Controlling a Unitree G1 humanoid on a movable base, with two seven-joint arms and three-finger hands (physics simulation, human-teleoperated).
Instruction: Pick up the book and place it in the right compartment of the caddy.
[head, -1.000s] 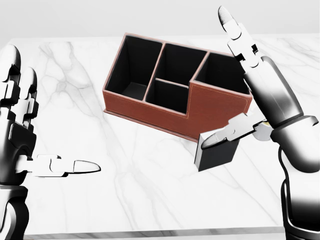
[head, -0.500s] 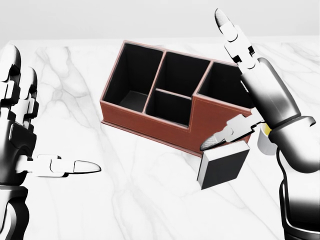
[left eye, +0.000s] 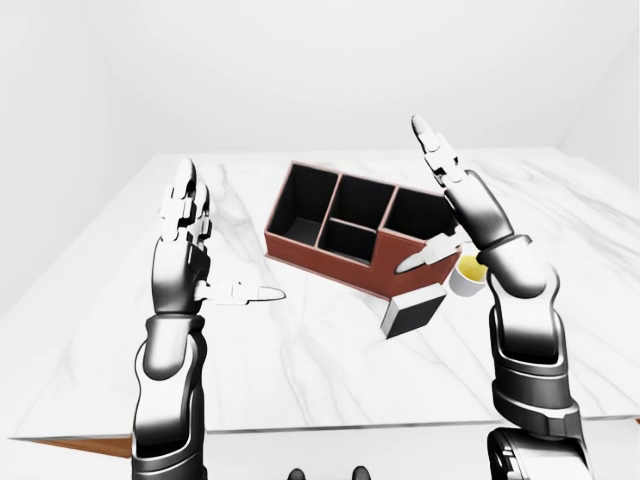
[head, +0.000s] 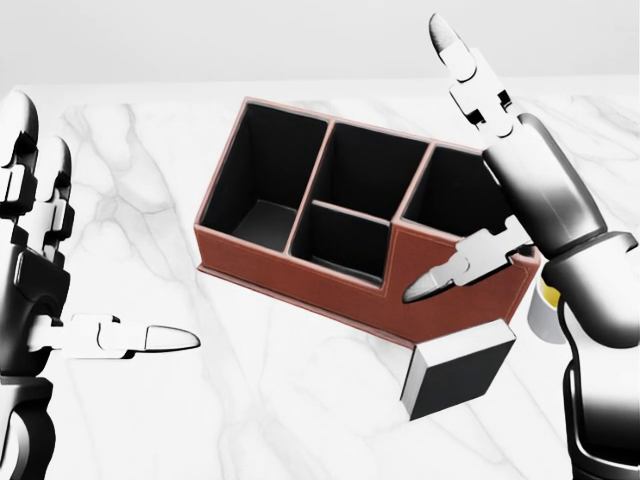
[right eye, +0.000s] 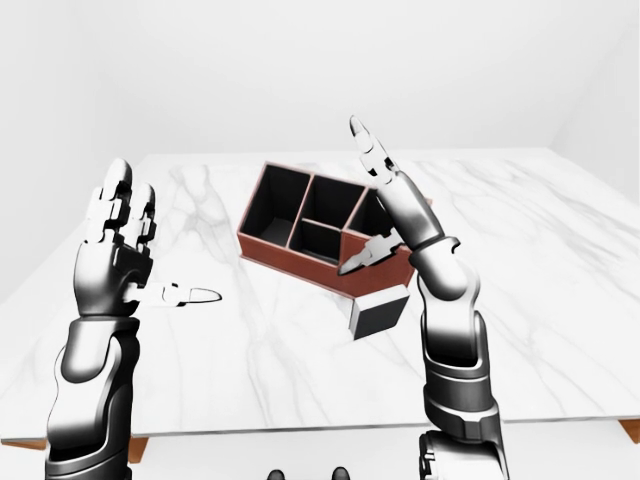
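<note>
The book (head: 455, 370), a black block with a white page edge, rests on the marble table (head: 250, 400) just below the caddy's lower right corner. No finger touches it. The caddy (head: 300, 262) is brown outside and black inside, with several empty compartments; its right compartment (head: 455, 195) shows behind my right hand. My right hand (head: 428, 160) is open above the book, index pointing up, thumb tip hanging over the caddy's wall. At the left of the head view my left hand (head: 105, 230) is open and empty, thumb pointing right.
A small pale cup with yellow inside (left eye: 466, 275) stands right of the caddy, half hidden behind my right wrist. The table's lower edge (left eye: 330, 432) runs just above my body in the left-eye view. White walls surround the table.
The whole picture has shifted: caddy and book have slid down and grown in the head view. The right thumb, which overlapped the book's top, now stands apart above it. Left hand unchanged.
</note>
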